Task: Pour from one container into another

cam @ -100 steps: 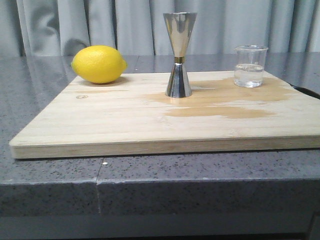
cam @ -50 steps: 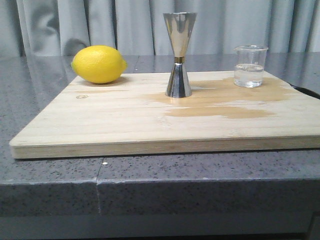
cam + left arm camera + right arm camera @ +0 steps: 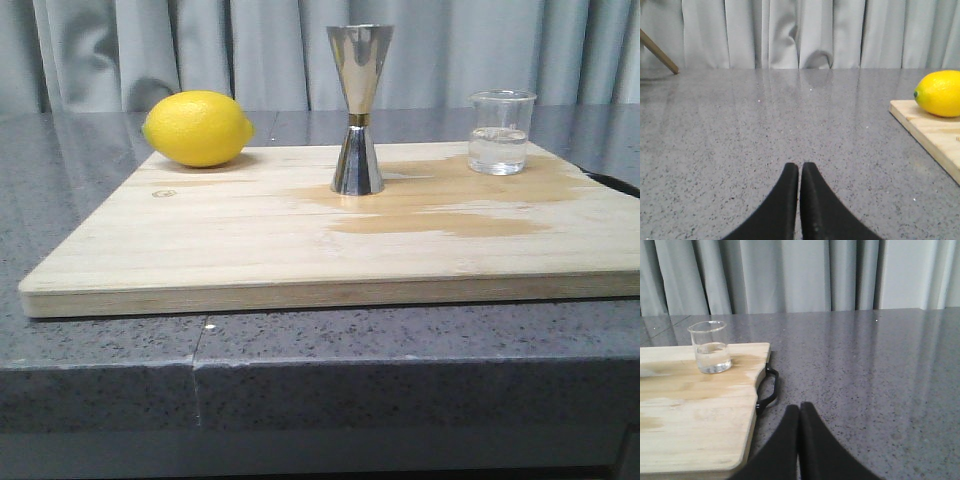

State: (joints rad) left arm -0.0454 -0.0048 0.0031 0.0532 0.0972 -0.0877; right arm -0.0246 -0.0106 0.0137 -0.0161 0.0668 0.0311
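Beaker (image 3: 501,132) sits at roughly 2 o'clock on the cutting board (image 3: 250,240), upright, about half full of clear liquid; jigger (image 3: 358,108) stands upright near board centre-back, around 12 o'clock, well apart from the beaker. Lemon (image 3: 197,128) at 10 o'clock, out of the way. Both arms are off the board on the desk (image 3: 765,125): left gripper (image 3: 799,172) has its fingers pressed together, holding nothing; right gripper (image 3: 799,412) likewise closed and empty, with the beaker at about 10 o'clock from it in the right wrist view. Handling guess: the beaker is thin glass, so light, rigid, slick and breakable; pinch the cylindrical wall at mid-height or just under the rolled rim, moderate force, keep it level until it is over the jigger. Liquid will slosh, so move slowly. The jigger looks top-heavy on a narrow foot, with a wide mouth; any nudge could tip it. The board shows darker wet-looking patches around both, so footing may be slippery.
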